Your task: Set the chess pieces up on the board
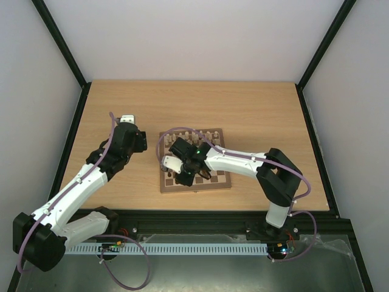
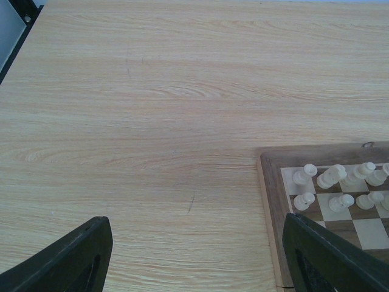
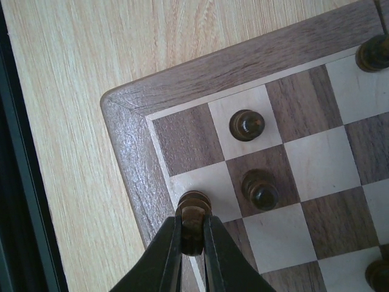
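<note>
The board (image 1: pixel 194 187) lies in the middle of the table. My right gripper (image 3: pixel 193 226) is shut on a dark brown chess piece (image 3: pixel 194 207), whose base is over a cream square in the board's edge column, beside the brown border (image 3: pixel 130 152). Two other dark pieces (image 3: pixel 247 125) (image 3: pixel 261 190) stand on nearby squares. Pale cream pieces (image 2: pixel 331 176) stand in two rows at the board's far side (image 1: pixel 194 135). My left gripper (image 2: pixel 197 258) hangs open over bare table just left of the board, with nothing between its fingers (image 2: pixel 67 261).
A black frame rail (image 3: pixel 18 182) runs along the table's near edge close to the board corner. Grey walls enclose the table on three sides. Bare wood (image 1: pixel 194 103) stretches behind the board and to its left.
</note>
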`<state>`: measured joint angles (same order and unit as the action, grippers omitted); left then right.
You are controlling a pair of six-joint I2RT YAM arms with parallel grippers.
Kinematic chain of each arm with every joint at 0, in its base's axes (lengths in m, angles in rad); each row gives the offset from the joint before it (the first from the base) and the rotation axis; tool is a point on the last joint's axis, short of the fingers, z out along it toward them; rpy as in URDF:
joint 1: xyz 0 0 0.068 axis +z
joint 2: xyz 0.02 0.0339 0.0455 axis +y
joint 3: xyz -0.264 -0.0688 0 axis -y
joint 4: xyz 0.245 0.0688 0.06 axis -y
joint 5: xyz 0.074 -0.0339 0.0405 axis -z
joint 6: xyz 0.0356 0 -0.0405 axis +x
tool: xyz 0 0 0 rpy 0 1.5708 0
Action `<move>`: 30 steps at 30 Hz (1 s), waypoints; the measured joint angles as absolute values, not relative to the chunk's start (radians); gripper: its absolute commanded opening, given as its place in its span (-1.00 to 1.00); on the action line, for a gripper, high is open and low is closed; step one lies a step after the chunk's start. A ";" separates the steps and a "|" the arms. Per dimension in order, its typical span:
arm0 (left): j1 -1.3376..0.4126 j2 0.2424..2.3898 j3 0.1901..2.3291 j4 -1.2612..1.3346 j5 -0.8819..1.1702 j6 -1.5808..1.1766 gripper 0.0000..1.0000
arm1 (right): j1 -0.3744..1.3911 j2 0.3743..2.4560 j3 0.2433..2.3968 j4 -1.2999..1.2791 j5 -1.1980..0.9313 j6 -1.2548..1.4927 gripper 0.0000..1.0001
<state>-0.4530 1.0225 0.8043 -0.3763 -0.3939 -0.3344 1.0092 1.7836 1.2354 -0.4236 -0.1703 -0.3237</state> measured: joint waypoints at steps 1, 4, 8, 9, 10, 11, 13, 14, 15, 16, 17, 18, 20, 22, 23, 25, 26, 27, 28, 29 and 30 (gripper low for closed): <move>-0.453 1.023 0.804 -0.376 -0.394 -0.334 0.60 | 1.009 1.789 1.237 -0.422 -0.169 -0.322 -0.82; -0.453 1.023 0.804 -0.376 -0.394 -0.334 0.59 | 1.010 1.801 1.238 -0.420 -0.166 -0.315 -0.75; -0.453 1.023 0.804 -0.376 -0.393 -0.334 0.60 | 1.010 1.806 1.243 -0.419 -0.161 -0.306 -0.54; -0.453 1.023 0.804 -0.376 -0.393 -0.334 0.60 | 1.010 1.807 1.243 -0.420 -0.160 -0.307 -0.50; -0.453 1.023 0.804 -0.376 -0.393 -0.334 0.60 | 1.010 1.807 1.243 -0.420 -0.160 -0.302 -0.45; -0.453 1.023 0.804 -0.376 -0.393 -0.334 0.60 | 1.010 1.807 1.244 -0.421 -0.159 -0.303 -0.42; -0.453 1.025 0.804 -0.376 -0.393 -0.334 0.60 | 1.010 1.807 1.248 -0.422 -0.159 -0.300 -0.38; -0.453 1.026 0.804 -0.376 -0.393 -0.334 0.60 | 1.010 1.803 1.250 -0.422 -0.156 -0.298 -0.37; -0.453 1.030 0.804 -0.376 -0.393 -0.334 0.60 | 1.010 1.796 1.250 -0.426 -0.155 -0.299 -0.36; -0.453 1.035 0.804 -0.376 -0.392 -0.334 0.58 | 1.010 1.783 1.250 -0.430 -0.155 -0.299 -0.36; -0.453 1.042 0.804 -0.376 -0.385 -0.334 0.56 | 1.007 1.765 1.250 -0.434 -0.156 -0.299 -0.35; -0.453 1.047 0.805 -0.376 -0.377 -0.333 0.53 | 1.001 1.746 1.247 -0.435 -0.158 -0.299 -0.34; -0.453 1.066 0.807 -0.377 -0.342 -0.329 0.46 | 0.984 1.675 1.225 -0.434 -0.179 -0.298 -0.33; -0.453 1.093 0.821 -0.382 -0.291 -0.324 0.39 | 0.934 1.573 1.175 -0.421 -0.205 -0.294 -0.31; -0.453 1.105 0.831 -0.384 -0.266 -0.323 0.36 | 0.897 1.520 1.147 -0.417 -0.215 -0.288 -0.30; -0.456 1.127 0.859 -0.401 -0.213 -0.321 0.29 | 0.802 1.422 1.084 -0.399 -0.234 -0.279 -0.29; -0.458 1.139 0.875 -0.410 -0.187 -0.321 0.25 | 0.746 1.374 1.049 -0.385 -0.244 -0.273 -0.29; -0.465 1.152 0.893 -0.419 -0.157 -0.320 0.21 | 0.683 1.321 1.006 -0.376 -0.253 -0.262 -0.28; -0.471 1.165 0.907 -0.429 -0.136 -0.321 0.14 | 0.636 1.284 0.980 -0.374 -0.255 -0.255 -0.27; -0.480 1.181 0.921 -0.441 -0.119 -0.321 0.10 | 0.601 1.251 0.953 -0.366 -0.257 -0.249 -0.25; -0.492 1.201 0.933 -0.453 -0.102 -0.319 0.08 | 0.567 1.211 0.919 -0.354 -0.264 -0.241 -0.23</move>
